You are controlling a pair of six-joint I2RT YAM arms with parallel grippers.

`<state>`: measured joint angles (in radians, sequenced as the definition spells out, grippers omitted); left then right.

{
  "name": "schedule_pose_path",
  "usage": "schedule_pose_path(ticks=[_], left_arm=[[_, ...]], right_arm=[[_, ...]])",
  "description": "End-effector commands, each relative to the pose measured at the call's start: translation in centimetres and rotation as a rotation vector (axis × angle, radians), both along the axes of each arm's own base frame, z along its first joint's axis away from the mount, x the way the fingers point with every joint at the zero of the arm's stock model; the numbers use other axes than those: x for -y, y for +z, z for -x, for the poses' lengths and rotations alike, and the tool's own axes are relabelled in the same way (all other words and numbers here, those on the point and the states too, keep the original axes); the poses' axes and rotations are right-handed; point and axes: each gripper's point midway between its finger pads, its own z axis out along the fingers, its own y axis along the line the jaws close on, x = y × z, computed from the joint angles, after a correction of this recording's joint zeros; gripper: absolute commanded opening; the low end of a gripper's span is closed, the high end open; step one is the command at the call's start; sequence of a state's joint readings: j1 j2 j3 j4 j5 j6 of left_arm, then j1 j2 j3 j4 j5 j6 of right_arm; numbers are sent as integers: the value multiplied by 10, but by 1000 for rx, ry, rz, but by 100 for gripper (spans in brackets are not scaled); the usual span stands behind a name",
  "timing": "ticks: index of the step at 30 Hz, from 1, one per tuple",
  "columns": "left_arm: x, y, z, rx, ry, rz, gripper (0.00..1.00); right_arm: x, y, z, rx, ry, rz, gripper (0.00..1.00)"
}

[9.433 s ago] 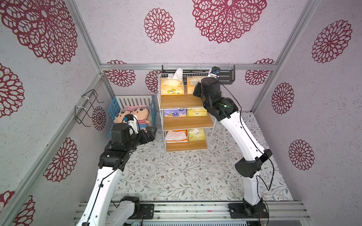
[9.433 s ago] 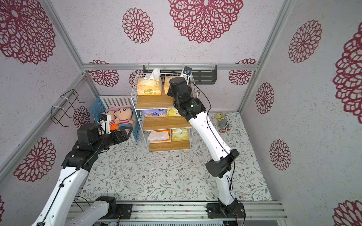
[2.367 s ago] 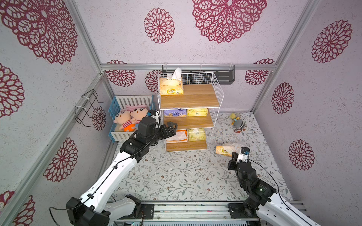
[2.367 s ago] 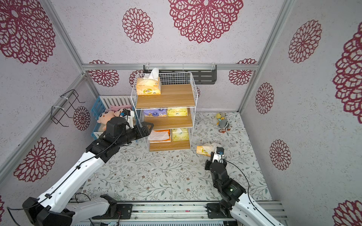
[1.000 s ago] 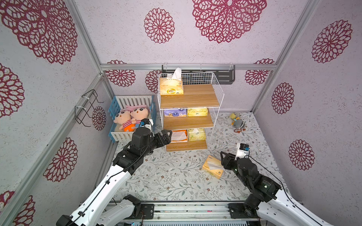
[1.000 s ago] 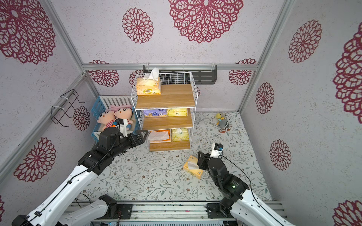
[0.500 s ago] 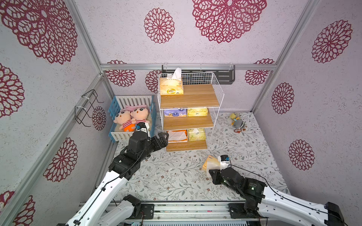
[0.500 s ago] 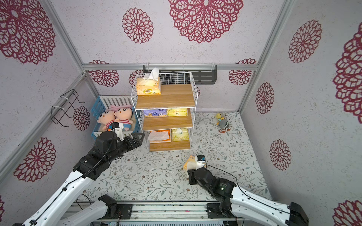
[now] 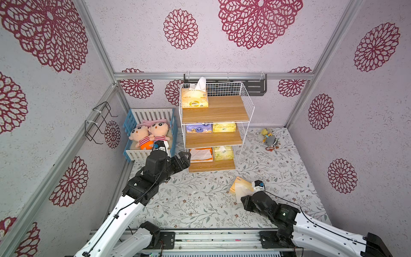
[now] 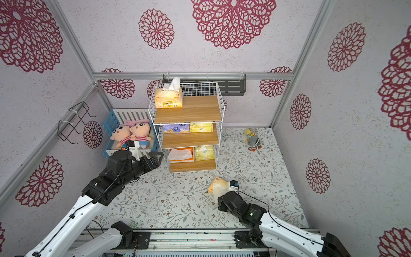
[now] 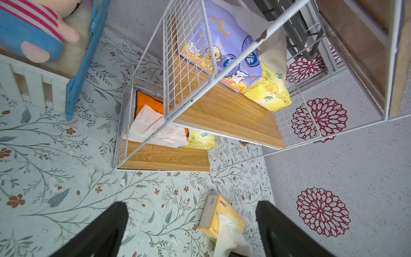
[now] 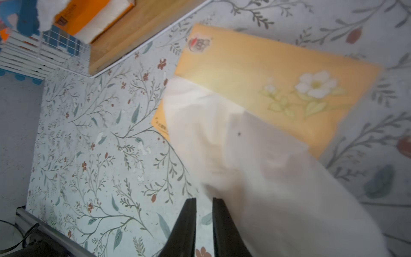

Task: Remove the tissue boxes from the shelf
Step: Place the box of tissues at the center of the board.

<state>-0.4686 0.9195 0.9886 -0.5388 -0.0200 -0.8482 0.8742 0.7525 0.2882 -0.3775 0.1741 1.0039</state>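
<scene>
Floral floor (image 9: pixel 200 200), shelf (image 9: pixel 211 165) behind.
Points wide left gripper (image 9: pixel 185 159) at adjacent bottom-tier orange pack (image 9: pixel 201 154); right gripper (image 12: pixel 204 199) near-shut, empty, farther.

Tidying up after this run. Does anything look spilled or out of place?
Yes. One tissue box lies askew on the floor, a long white tissue pulled out of it. On the shelf's bottom board, loose tissue drapes over the orange pack. White flecks dot the floor.
</scene>
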Motion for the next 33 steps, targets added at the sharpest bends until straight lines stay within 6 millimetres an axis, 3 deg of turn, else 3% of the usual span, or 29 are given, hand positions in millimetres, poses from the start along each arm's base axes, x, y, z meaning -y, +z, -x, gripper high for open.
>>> schedule_pose_path(ticks=[1, 7, 14, 19, 24, 29, 33], left_arm=[[6, 6, -4, 7, -9, 12, 97], [9, 6, -9, 3, -14, 6, 97], [11, 2, -11, -5, -16, -4, 97], [11, 0, -12, -11, -15, -9, 97], [8, -3, -9, -22, -10, -17, 97], [5, -15, -5, -46, -2, -20, 97], [6, -22, -3, -64, 5, -5, 97]], right_arm=[[-2, -8, 1, -56, 32, 5, 21], [18, -4, -30, -54, -39, 91, 22], [39, 14, -73, 11, -93, 128, 23], [49, 12, -92, 17, -118, 127, 22], [44, 31, -88, 60, -93, 71, 23], [50, 73, -66, 124, -99, 4, 35], [47, 87, -45, 111, -64, -30, 36]])
